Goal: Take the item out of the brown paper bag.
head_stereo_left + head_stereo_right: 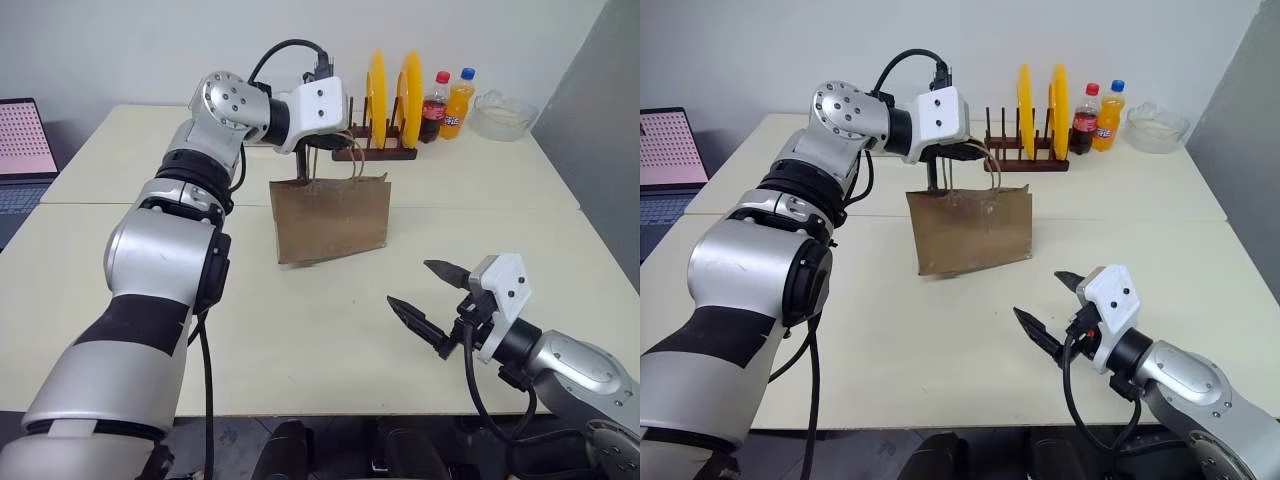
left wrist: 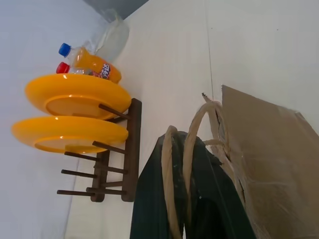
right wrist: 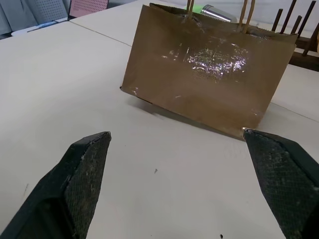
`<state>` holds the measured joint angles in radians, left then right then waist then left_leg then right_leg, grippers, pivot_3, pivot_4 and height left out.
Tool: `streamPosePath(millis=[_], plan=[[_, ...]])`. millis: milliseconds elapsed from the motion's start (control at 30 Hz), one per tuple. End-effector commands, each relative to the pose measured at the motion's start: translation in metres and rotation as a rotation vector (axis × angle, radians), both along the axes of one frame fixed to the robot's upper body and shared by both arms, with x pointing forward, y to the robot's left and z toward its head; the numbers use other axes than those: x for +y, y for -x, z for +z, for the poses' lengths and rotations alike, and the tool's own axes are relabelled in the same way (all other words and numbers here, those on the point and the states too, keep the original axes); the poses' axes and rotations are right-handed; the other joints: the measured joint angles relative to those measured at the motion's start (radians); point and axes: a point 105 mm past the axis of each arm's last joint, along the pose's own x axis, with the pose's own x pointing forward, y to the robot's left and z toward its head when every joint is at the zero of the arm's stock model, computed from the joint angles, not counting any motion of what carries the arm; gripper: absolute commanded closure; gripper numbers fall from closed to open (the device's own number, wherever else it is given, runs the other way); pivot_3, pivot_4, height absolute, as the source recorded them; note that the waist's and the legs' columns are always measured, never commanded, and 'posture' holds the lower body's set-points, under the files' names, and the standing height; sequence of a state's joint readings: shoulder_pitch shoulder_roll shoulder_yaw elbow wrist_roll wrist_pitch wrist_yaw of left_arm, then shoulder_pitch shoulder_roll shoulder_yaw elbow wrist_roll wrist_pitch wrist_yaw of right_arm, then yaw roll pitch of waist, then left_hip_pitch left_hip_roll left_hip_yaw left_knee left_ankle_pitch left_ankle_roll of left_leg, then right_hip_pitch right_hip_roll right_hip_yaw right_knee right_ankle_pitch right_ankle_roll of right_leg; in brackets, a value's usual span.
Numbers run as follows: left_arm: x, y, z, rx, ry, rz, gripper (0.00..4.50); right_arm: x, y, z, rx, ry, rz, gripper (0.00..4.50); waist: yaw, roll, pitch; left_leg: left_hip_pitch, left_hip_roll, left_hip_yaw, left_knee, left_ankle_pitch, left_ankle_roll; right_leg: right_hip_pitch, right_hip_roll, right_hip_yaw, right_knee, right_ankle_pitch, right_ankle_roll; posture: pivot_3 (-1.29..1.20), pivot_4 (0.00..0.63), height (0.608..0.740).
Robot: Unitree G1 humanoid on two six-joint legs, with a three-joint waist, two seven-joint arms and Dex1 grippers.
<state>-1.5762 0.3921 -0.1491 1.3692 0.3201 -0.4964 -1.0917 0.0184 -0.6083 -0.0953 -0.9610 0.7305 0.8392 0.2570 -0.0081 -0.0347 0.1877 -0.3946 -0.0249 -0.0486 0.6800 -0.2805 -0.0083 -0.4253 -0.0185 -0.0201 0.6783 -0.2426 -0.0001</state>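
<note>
The brown paper bag [image 1: 331, 216] hangs from my left gripper over the middle of the table, its creased face with faint white marks turned towards me. My left gripper [image 1: 303, 172] reaches over the middle of the bag's top edge and is shut on its twisted-paper handles [image 2: 191, 149]. My right gripper [image 1: 411, 283] hovers low over the table's front right, open, with nothing between its fingers [image 3: 85, 164]. It points at the bag [image 3: 209, 69] from a short way off. The item is hidden.
A wooden rack [image 1: 372, 150] with two yellow plates [image 1: 392, 95] stands behind the bag. A cola bottle [image 1: 434, 107], an orange soda bottle [image 1: 458, 103] and a glass bowl [image 1: 504, 115] sit beyond it. A metal cup [image 3: 219, 13] lies behind the bag. A laptop [image 1: 22, 150] is far left.
</note>
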Motion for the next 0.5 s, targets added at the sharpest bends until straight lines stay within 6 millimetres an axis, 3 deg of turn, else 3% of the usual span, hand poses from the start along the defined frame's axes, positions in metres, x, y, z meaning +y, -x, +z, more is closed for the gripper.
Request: streamPosePath(millis=[33, 367, 500], plan=[[-0.005, 0.003, 0.034, -0.143, 0.019, -0.010, 4.48, 0.008, 0.010, 0.016, -0.073, -0.004, 0.049, 0.00, 0.000, 0.000, 0.000, 0.000, 0.000, 0.000, 0.000, 0.000, 0.000, 0.000, 0.000, 0.000, 0.000, 0.000, 0.000, 0.00, 0.150, 0.740], [-0.007, -0.001, 0.039, -0.223, 0.043, 0.024, 4.48, 0.006, 0.006, 0.023, -0.087, -0.037, 0.031, 0.00, 0.000, 0.000, 0.000, 0.000, 0.000, 0.000, 0.000, 0.000, 0.000, 0.000, 0.000, 0.000, 0.000, 0.000, 0.000, 0.00, 0.150, 0.740], [-0.007, -0.002, 0.029, -0.256, -0.019, 0.016, 4.48, 0.006, 0.005, 0.023, -0.085, -0.033, 0.027, 0.00, 0.000, 0.000, 0.000, 0.000, 0.000, 0.000, 0.000, 0.000, 0.000, 0.000, 0.000, 0.000, 0.000, 0.000, 0.000, 0.00, 0.150, 0.740]])
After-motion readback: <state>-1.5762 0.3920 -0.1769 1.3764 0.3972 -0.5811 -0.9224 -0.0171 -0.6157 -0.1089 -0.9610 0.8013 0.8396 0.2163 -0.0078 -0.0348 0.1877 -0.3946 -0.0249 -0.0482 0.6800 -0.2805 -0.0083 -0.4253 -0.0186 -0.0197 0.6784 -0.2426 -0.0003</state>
